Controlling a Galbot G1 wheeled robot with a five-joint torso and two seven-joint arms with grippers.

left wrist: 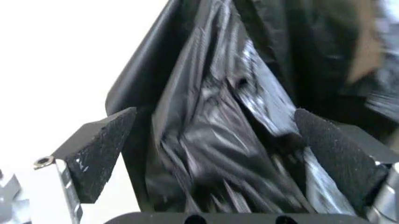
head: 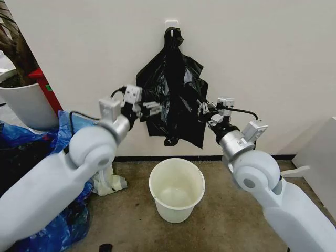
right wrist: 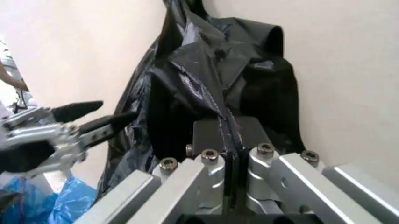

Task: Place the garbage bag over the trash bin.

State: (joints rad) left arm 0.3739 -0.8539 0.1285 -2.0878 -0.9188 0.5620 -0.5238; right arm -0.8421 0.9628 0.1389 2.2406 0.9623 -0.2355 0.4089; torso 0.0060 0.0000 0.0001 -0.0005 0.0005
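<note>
The black garbage bag hangs from a white hook on the wall, above the cream-white trash bin, which stands upright on the floor. My left gripper is at the bag's left side, open, with crinkled plastic lying between its two black pads. At the bag's right side my right gripper is shut on a fold of the bag; in the right wrist view the fingers meet on the plastic. That view also has the open left gripper beside the bag.
A large white plant pot and a red object stand at the far left, with blue plastic bags piled below. A crumpled white bag lies left of the bin. A white box is at the right.
</note>
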